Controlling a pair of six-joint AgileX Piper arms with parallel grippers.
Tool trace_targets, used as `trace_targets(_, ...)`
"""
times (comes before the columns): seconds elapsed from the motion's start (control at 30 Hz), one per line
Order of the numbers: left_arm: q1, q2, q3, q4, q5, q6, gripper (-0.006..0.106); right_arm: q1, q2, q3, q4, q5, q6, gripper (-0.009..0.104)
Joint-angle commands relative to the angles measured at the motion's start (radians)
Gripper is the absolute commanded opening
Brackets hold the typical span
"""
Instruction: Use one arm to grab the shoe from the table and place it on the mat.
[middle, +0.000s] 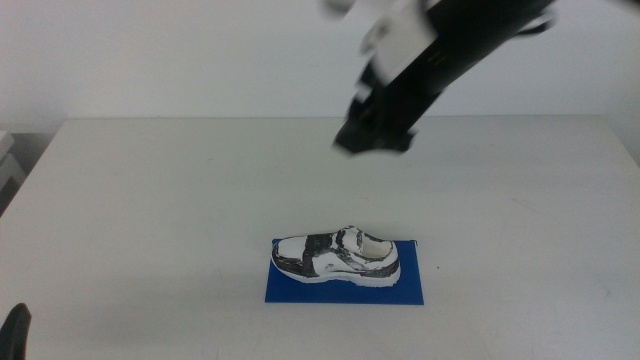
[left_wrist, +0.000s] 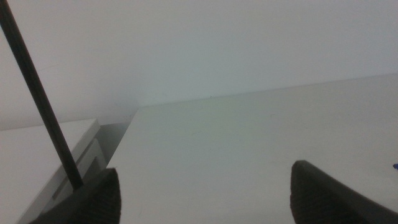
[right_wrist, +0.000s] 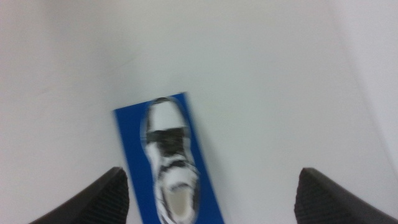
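Shoe (middle: 338, 256) lies on mat (middle: 345, 285); right gripper (right_wrist: 208, 205) fingers spread wide, empty, blurred.

Pale wall (middle: 180, 60) behind tabletop; white cabinet-like unit (left_wrist: 56, 155) beside its left edge, partly visible.

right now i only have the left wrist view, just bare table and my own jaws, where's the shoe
Observer: The shoe sits on the mat, upright.
Operator: is anything holding it
Observer: No. The right gripper hangs above the table, jaws open and empty.
Operator: which way does the toe point
Observer: In the middle view, toward the picture's left, shoe lying along the mat's length.
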Motion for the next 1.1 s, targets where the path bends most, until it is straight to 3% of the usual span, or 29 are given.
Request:
trace_targets(0.0,-0.004,-0.007,0.005,-0.009,-0.082,-0.006,0.094,-0.051,-0.124,0.016,-0.019,-0.065,0.105,0.092)
trace_targets(0.17,-0.004,-0.007,0.005,-0.009,-0.082,-0.006,0.094,-0.114,-0.353,0.320,-0.103,-0.349,0.263,0.092)
trace_targets(0.37,-0.004,-0.007,0.005,-0.009,-0.082,-0.006,0.094,-0.219,-0.671,0.746,-0.137,-0.701,0.372,0.092)
trace_targets(0.47,-0.004,-0.007,0.005,-0.009,-0.082,-0.006,0.094,-0.259,-0.810,0.907,-0.206,-0.791,0.477,0.092)
trace_targets(0.7,-0.004,-0.007,0.005,-0.009,-0.082,-0.006,0.094,-0.372,-1.040,1.167,-0.432,-0.872,0.955,0.092)
trace_targets(0.8,-0.004,-0.007,0.005,-0.009,-0.082,-0.006,0.094,-0.436,-1.111,1.256,-0.421,-0.894,0.959,0.092)
trace_targets(0.9,-0.004,-0.007,0.005,-0.009,-0.082,-0.006,0.094,-0.486,-1.211,1.363,-0.371,-0.984,0.853,0.092)
trace_targets(1.07,-0.004,-0.007,0.005,-0.009,-0.082,-0.006,0.094,-0.520,-1.359,1.523,-0.354,-1.061,0.684,0.092)
